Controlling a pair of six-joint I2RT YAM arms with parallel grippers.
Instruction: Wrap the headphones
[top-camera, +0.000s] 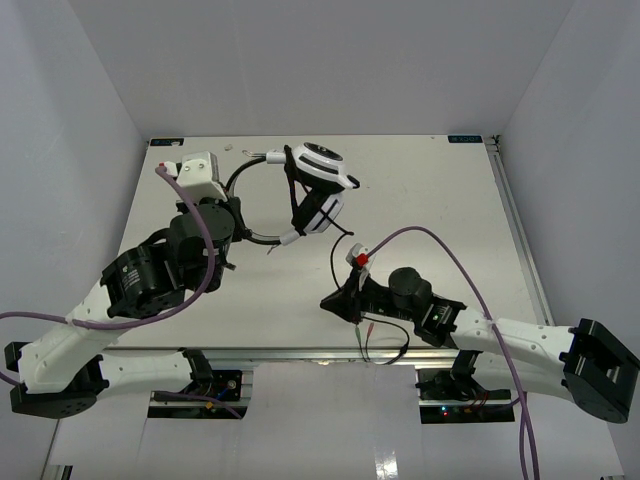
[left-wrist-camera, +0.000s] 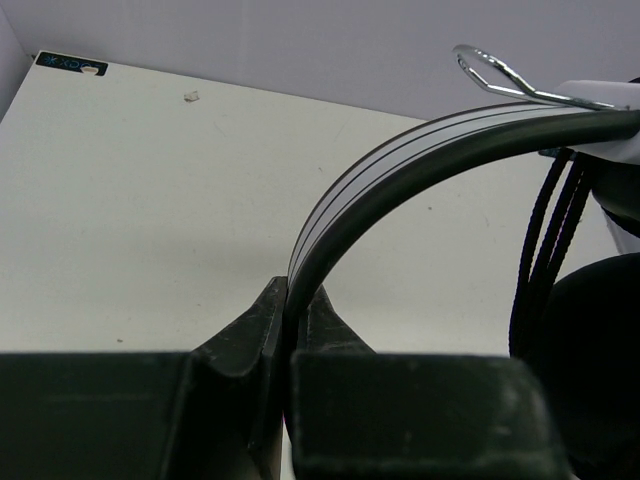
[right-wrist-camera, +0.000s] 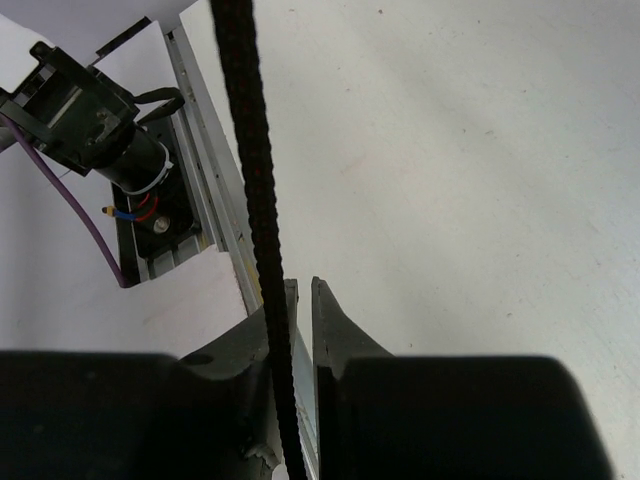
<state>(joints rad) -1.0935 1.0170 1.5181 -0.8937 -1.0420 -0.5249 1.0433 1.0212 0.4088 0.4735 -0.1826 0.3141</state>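
So, left gripper (left-wrist-camera: 290, 320): pressed together on the headband (left-wrist-camera: 400, 170), pinching its lower arc edge-on; the band rises from the jaws and curves off to the right.
Headphones (top-camera: 318, 165): at the back middle of the table (top-camera: 450, 200), held up by that pinch; the two ear cups (top-camera: 320, 210) sit close together, one behind the other, to the right of the left arm.
Right gripper (right-wrist-camera: 303, 290): jaws nearly together around the cord (right-wrist-camera: 255, 150), with only a thin slit showing beside it. I take this as a pinch, though how firm I cannot tell.
Cord run: from the ear cups it curves down toward the right gripper (top-camera: 330, 300), which sits near the front of the table, well apart from the cups.
Free end: beyond the gripper the cord loops loosely by the table's front edge.
Done, as I judge it: several dark strands hang beside the cups in the left wrist view, so a few turns seem to be on already.
Left to do: a long stretch is unwound; it needs carrying round the cups turn by turn, then the end tucked in.
Stage: partway, likely the earlier half.
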